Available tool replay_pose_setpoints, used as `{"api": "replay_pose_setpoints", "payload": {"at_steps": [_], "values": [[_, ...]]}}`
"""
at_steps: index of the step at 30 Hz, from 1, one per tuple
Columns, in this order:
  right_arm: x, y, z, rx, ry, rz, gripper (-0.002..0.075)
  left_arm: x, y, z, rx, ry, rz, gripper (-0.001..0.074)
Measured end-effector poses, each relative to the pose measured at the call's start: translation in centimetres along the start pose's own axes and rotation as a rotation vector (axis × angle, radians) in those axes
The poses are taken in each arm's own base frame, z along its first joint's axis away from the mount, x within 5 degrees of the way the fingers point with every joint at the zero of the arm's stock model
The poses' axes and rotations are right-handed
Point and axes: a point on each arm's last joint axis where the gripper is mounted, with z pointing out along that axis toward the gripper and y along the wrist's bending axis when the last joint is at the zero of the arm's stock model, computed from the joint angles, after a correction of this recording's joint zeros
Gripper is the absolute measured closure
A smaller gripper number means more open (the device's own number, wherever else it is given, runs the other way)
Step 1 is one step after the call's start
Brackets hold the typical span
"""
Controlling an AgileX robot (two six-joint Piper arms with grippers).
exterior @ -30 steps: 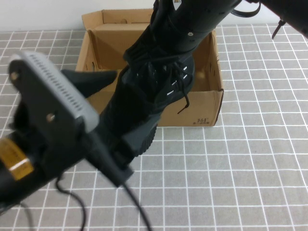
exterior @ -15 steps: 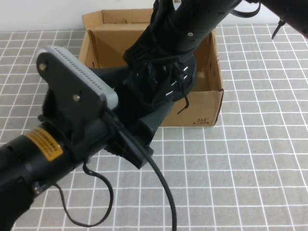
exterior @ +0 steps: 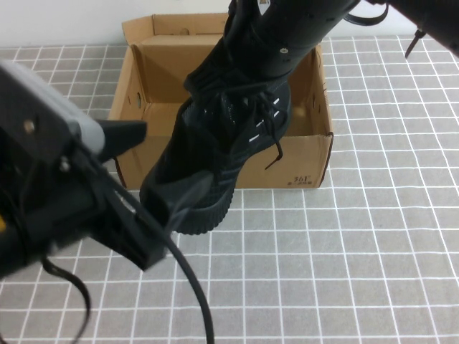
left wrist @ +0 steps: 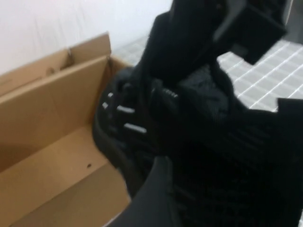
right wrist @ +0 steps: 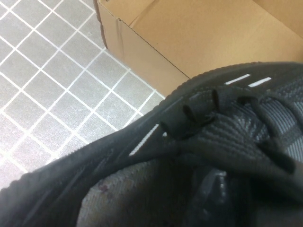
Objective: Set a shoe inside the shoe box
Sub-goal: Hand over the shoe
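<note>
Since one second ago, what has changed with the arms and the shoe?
The left gripper swung in toward the shoe, then drew back left, open, its lower finger near the heel. The right gripper held the shoe tilted over the box's front wall throughout. The box did not move.

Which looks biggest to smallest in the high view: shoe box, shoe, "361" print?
1. Shoe box
2. Shoe, though it hangs nearer the camera, so unsure against the box.
3. "361" print
Right pincer holds the shoe; left pincer is at its heel.
</note>
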Motion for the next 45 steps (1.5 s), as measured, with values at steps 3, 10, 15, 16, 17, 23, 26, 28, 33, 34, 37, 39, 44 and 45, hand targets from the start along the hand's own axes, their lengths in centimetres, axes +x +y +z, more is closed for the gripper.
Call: {"api": "replay_pose_setpoints", "payload": {"at_steps": [3,10,15,16,17,23,26,28,33,34,37,39,44,45], "values": [[0.0,0.0,0.0,0.000,0.000,0.000,0.0725,-1.1,0.5,-0.5,0.005,0.046,-0.002,0.0065],[0.0,0.0,0.0,0.000,0.000,0.000,0.0725,-2.7,0.9,0.6,0.044,0.161,0.029,0.0065],[0.0,0.0,-0.1,0.000,-0.002,0.000,0.0725,-2.1,0.7,3.0,0.073,0.234,0.048,0.0065],[0.0,0.0,-0.1,0.000,-0.002,0.000,0.0725,-2.0,0.7,3.2,0.071,0.236,0.050,0.0065],[0.0,0.0,-0.1,0.000,-0.002,0.000,0.0725,-1.9,0.8,3.4,0.069,0.241,0.055,0.0065],[0.0,0.0,-0.1,0.002,-0.003,-0.012,0.0725,-2.2,1.0,4.2,0.062,0.243,0.068,0.0065],[0.0,0.0,-0.1,0.003,-0.003,-0.012,0.0725,-2.4,1.1,4.8,0.059,0.244,0.072,0.0065],[0.0,0.0,-0.1,0.003,-0.003,-0.012,0.0725,-2.4,1.2,5.5,0.057,0.252,0.080,0.0065],[0.0,0.0,-0.1,0.003,-0.003,-0.015,0.0725,-1.7,1.6,7.1,0.036,0.290,0.143,0.0065],[0.0,0.0,-0.1,0.003,-0.003,-0.015,0.0725,-1.6,1.7,7.4,0.030,0.289,0.154,0.0065],[-0.1,-0.1,-0.1,0.005,-0.007,-0.016,0.0725,-1.7,1.8,7.7,0.016,0.268,0.171,0.0065],[-0.1,-0.1,-0.1,0.005,-0.007,-0.018,0.0725,-1.8,1.9,7.8,0.007,0.252,0.180,0.0065],[-0.1,0.0,-0.1,0.003,-0.006,-0.017,0.0725,-2.0,2.0,7.9,-0.003,0.238,0.181,0.0064],[-0.1,0.0,-0.1,0.002,-0.006,-0.017,0.0725,-1.9,2.0,7.9,-0.002,0.242,0.182,0.0065]]}}
